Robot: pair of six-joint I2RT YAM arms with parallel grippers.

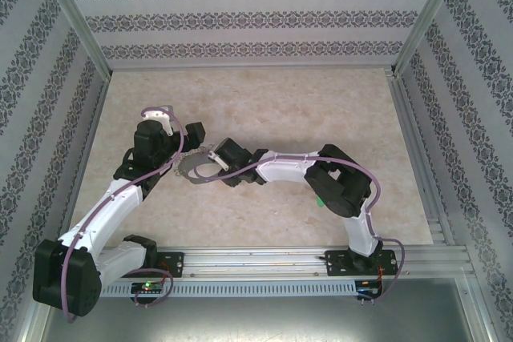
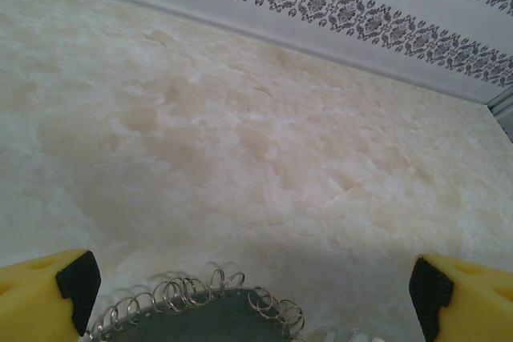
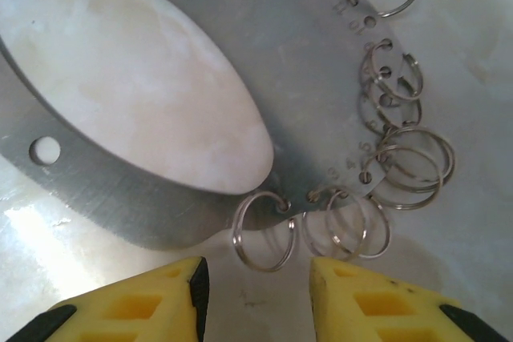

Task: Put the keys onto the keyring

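Observation:
The keyring (image 1: 195,171) is a flat grey metal hoop lying on the table between the two arms, with several small wire split rings hung through holes along its rim. My left gripper (image 1: 184,153) stands wide open over its left side; the yellow fingers (image 2: 48,282) flank the fringed rim of the keyring (image 2: 204,319) without touching it. My right gripper (image 3: 256,286) is open just short of the keyring (image 3: 160,190), nothing between its pads. One split ring (image 3: 263,234) lies right in front of its tips. The keys are out of view.
The pale marbled tabletop (image 1: 272,110) stretches behind the arms to patterned walls (image 1: 240,22) on three sides. An aluminium rail (image 1: 272,258) runs along the near edge, carrying both arm bases.

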